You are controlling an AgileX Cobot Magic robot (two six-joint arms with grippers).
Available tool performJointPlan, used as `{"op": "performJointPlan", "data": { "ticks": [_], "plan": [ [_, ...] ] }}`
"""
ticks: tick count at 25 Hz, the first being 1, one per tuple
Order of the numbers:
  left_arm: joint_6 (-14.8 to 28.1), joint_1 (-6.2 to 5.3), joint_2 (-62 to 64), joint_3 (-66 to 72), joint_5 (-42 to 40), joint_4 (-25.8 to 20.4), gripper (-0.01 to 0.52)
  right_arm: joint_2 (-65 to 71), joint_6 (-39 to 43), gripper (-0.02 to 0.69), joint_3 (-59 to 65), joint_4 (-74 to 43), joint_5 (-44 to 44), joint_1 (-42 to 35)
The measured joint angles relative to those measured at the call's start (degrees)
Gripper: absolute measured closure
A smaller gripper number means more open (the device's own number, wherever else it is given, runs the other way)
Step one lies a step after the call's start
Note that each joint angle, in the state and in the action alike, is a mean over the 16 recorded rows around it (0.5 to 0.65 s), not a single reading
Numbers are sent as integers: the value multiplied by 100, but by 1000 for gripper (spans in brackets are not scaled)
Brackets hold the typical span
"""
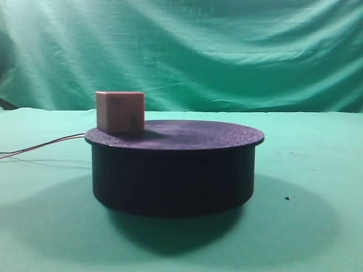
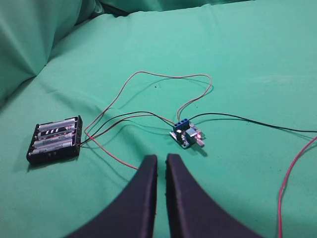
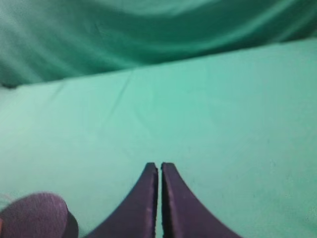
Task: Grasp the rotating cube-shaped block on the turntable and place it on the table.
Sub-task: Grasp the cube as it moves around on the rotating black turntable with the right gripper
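- Green cloth covers the table and backdrop, leaving bare room for a set-down.
- Near the turntable rim sits the cube-shaped block, untouched.
- Both the left gripper and right gripper are pressed together, empty, well apart from the block, seemingly parked before approach.

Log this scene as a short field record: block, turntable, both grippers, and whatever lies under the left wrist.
block: cube-shaped block resting at the left edge of the turntable top
turntable: turntable on the table, wires leading off left
left gripper: left gripper shut, empty, above the cloth
right gripper: right gripper shut, empty
under left wrist: battery holder wired to small circuit board
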Motion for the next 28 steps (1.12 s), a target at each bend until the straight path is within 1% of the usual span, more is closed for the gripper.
{"op": "performJointPlan", "data": {
  "ticks": [5,10,14,17,19,21,25,28],
  "plan": [
    [0,0,0,0,0,0,514,805,-485,665,-240,217,247,231],
    [0,0,0,0,0,0,514,1751,-800,665,-707,145,543,799],
    [0,0,0,0,0,0,514,2658,-527,665,-1251,-241,791,1420],
    [0,0,0,0,0,0,514,3356,-161,645,-1732,-565,956,1877],
    [0,0,0,0,0,0,514,3773,97,610,-2047,-759,1054,2153],
    [0,0,0,0,0,0,514,4137,360,552,-2347,-910,1152,2386],
    [0,0,0,0,0,0,514,4667,818,397,-2873,-1042,1362,2691],
    [0,0,0,0,0,0,514,4909,953,276,-3178,-945,1517,2817]
  ]
}}
